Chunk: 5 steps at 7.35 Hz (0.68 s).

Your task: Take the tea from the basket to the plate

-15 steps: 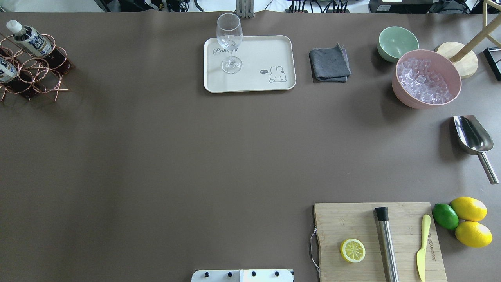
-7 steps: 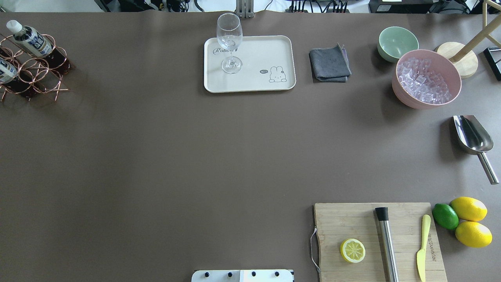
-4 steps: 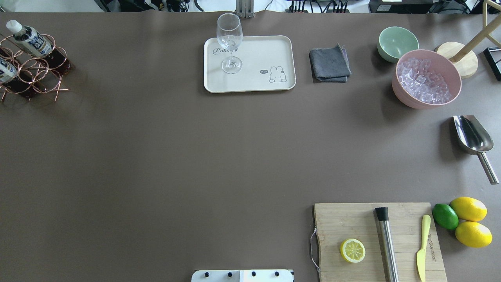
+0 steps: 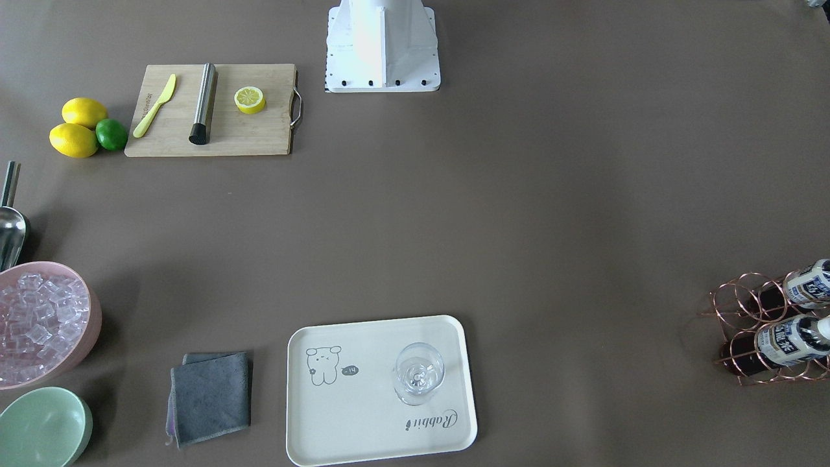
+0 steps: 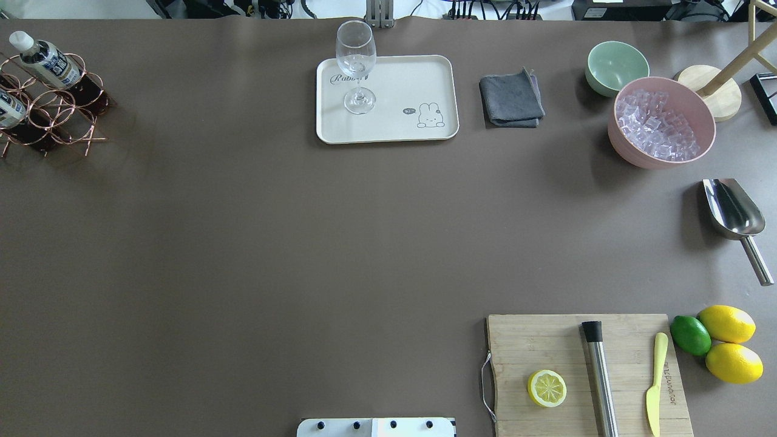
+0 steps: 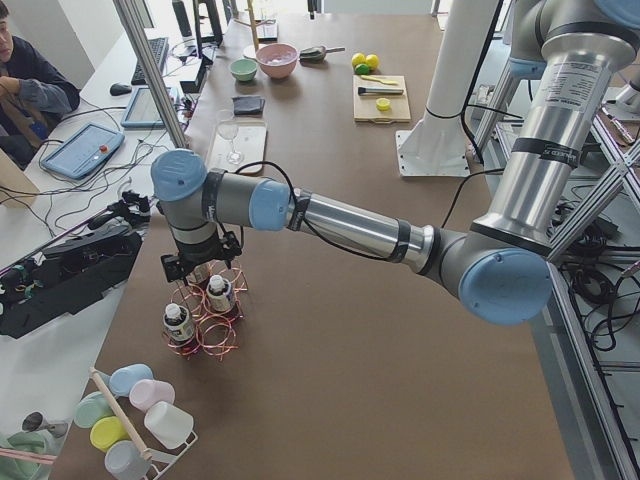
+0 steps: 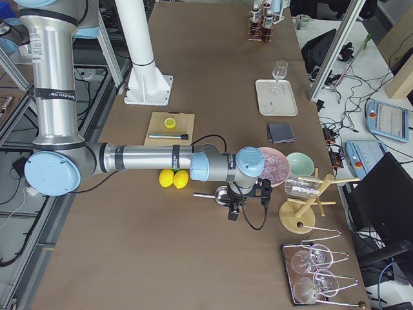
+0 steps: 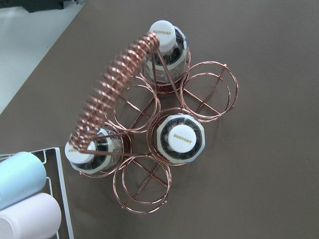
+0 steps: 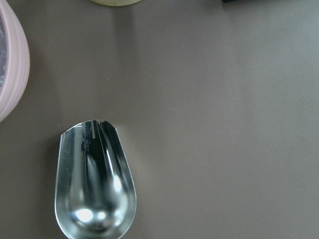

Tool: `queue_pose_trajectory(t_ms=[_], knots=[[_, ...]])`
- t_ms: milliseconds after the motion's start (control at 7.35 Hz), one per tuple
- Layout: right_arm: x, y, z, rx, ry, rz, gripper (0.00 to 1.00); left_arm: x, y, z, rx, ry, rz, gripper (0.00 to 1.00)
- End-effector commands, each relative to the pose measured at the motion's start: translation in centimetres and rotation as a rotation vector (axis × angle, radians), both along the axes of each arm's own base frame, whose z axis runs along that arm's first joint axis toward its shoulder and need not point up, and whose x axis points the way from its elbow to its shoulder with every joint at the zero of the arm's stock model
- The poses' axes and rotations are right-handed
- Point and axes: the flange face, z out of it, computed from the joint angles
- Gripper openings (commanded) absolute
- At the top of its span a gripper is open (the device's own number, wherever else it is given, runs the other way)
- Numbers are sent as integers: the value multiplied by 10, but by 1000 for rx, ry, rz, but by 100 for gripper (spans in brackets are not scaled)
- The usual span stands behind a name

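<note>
Counter: a broad brown counter (image 5: 243, 243), with benches, cables and a seated person (image 6: 25, 75) along its far edge in the left-side view
Basket: a copper wire basket (image 8: 112, 87) with a coiled handle, at the upper left of the overhead view, well apart from the plate
Tea: three tea bottles (image 8: 179, 139), white caps up, each standing in its own ring of the basket
Plate: the cream plate (image 5: 413, 85) lies at the top centre of the overhead view; an upright wine glass (image 5: 356, 60) stands on its left part, by the "Rabbit" script
Left tool: the left tool (image 6: 203, 268) hangs just over the basket at the centre left of the left-side view; it is wide open and touches no bottle
Right tool: the right tool (image 7: 242, 205) hovers over the metal scoop (image 9: 94, 184), near the pink bowl of ice (image 5: 661, 121); it is wide open
</note>
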Motion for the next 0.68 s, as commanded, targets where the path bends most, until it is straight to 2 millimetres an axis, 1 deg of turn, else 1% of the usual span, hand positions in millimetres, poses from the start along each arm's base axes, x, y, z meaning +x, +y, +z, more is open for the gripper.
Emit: queue_pose_trajectory(t_ms=[0, 136, 272, 408, 544], knots=[[0, 0, 0, 0, 1, 0, 100, -6, -60, -31, 142, -32, 156, 97], [0, 0, 0, 0, 1, 0, 100, -6, -78, -37, 177, -39, 197, 97], [0, -1, 0, -1, 1, 1, 100, 0, -85, -44, 196, -41, 215, 97], [0, -1, 0, -1, 1, 1, 100, 16, -86, -46, 227, -43, 256, 97], [0, -2, -1, 0, 1, 1, 100, 18, -82, -45, 241, -43, 263, 97]])
